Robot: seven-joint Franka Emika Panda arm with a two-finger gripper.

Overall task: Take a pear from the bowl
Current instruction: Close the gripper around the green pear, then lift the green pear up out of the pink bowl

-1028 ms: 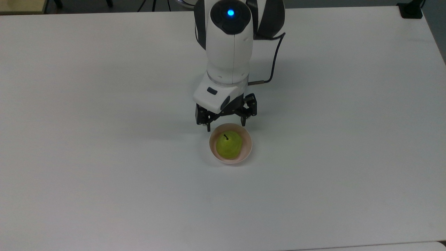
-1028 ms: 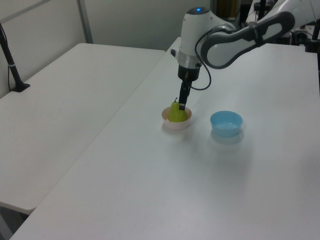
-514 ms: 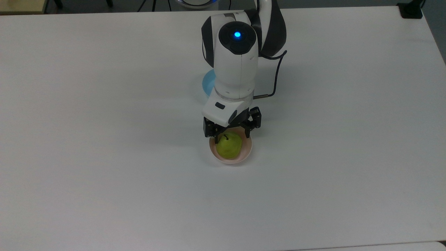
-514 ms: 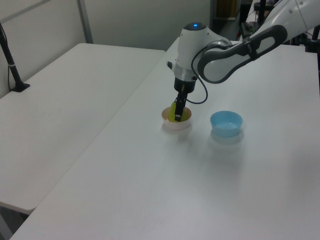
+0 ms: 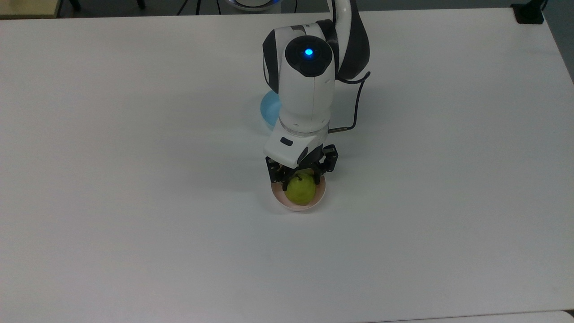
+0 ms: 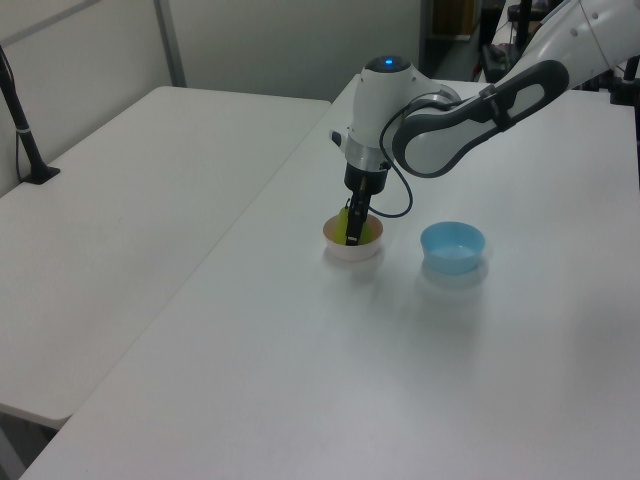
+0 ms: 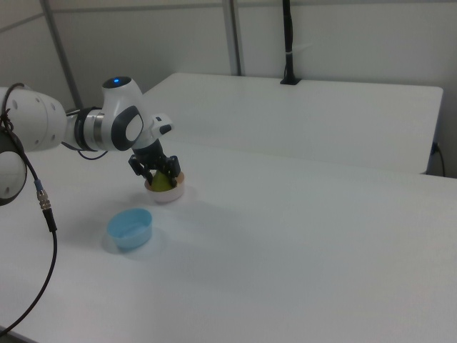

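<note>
A yellow-green pear (image 5: pixel 301 192) with a dark stem sits in the pale pink bowl (image 5: pixel 282 202) near the middle of the white table. My gripper (image 5: pixel 300 179) points down into the bowl, with one black finger on each side of the pear's upper part. Whether the fingers touch the pear I cannot tell. In the left view the gripper (image 6: pixel 351 232) covers part of the pear (image 6: pixel 365 232) inside the bowl (image 6: pixel 352 251). The right view shows the gripper (image 7: pixel 161 174) low over the pear (image 7: pixel 163 184) and bowl (image 7: pixel 169 194).
A light blue bowl (image 5: pixel 268 110) stands on the table just behind the arm in the top view, beside the pink bowl in the left view (image 6: pixel 452 246) and right view (image 7: pixel 130 229). A black cable (image 5: pixel 356 94) loops off the wrist.
The gripper came forward over the bowl and went down, so its fingers now flank the pear. The pear has shifted slightly toward the top view's right.
</note>
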